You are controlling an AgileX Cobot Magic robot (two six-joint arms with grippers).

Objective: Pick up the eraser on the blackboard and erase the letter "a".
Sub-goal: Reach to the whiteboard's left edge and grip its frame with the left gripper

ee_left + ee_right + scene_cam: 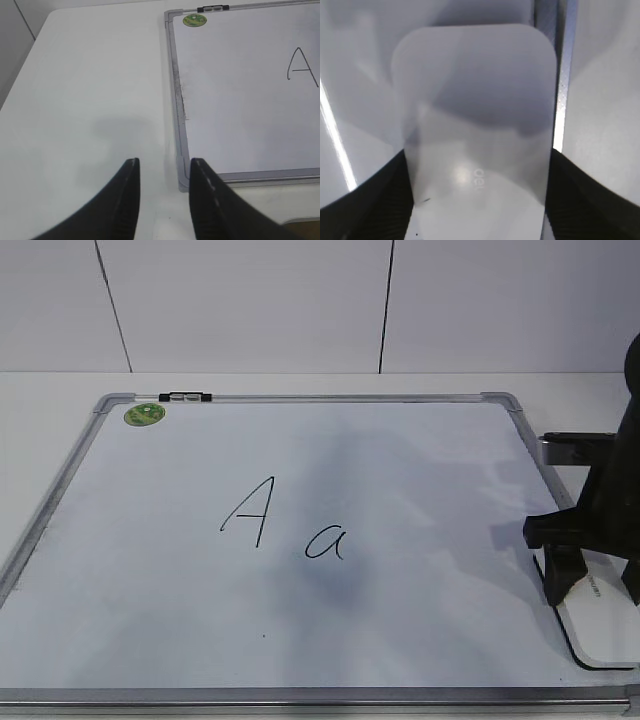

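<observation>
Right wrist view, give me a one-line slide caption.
Black right gripper straddling the white rounded-rectangular plastic eraser beside the whiteboard's silver metal frame.

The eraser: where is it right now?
The eraser lies at the blackboard's lower right corner in the exterior view, under the right gripper, whose fingers flank it in the right wrist view.

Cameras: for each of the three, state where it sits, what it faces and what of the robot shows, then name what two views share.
Exterior: in front of the table, slanting down on the blackboard, letter "a" and capital "A"; right gripper at the right edge.
Left wrist: above the bare table left of the board, facing its left frame; left gripper fingers apart.
Right wrist: straight down on the eraser, fingers at both its sides.
Shared: exterior and left wrist both show the green sticker.
</observation>
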